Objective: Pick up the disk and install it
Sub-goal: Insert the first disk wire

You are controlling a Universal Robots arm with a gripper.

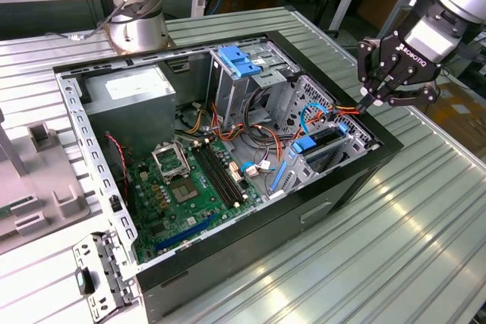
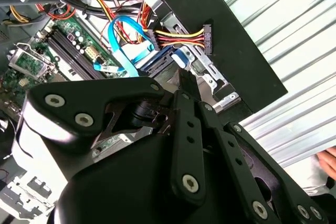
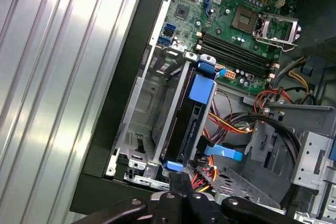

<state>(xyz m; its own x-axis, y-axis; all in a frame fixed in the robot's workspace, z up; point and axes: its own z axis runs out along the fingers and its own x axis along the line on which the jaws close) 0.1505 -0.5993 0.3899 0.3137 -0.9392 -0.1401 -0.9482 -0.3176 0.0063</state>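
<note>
The disk (image 1: 325, 139) stands on edge in the drive bay at the case corner nearest the exterior view's right, black between bright blue rails with a blue tab (image 3: 201, 88). In the first wrist view the disk (image 3: 190, 124) sits inside the metal bay with one blue rail end just ahead of my fingertips. My gripper (image 1: 366, 101) hovers at the case's rim, right above that bay, pointing down at it. Its fingers (image 3: 178, 181) are pressed together and shut with nothing between them. In the second wrist view the gripper (image 2: 185, 77) covers most of the bay.
The open computer case (image 1: 364, 168) lies on a ribbed metal table. Inside are a green motherboard (image 1: 182, 187), a grey power supply (image 1: 129, 89), a pale-blue clip (image 1: 239, 61) on the upper cage, and loose coloured cables (image 2: 178, 35) beside the bay. A hand (image 2: 328, 161) is at the table's edge.
</note>
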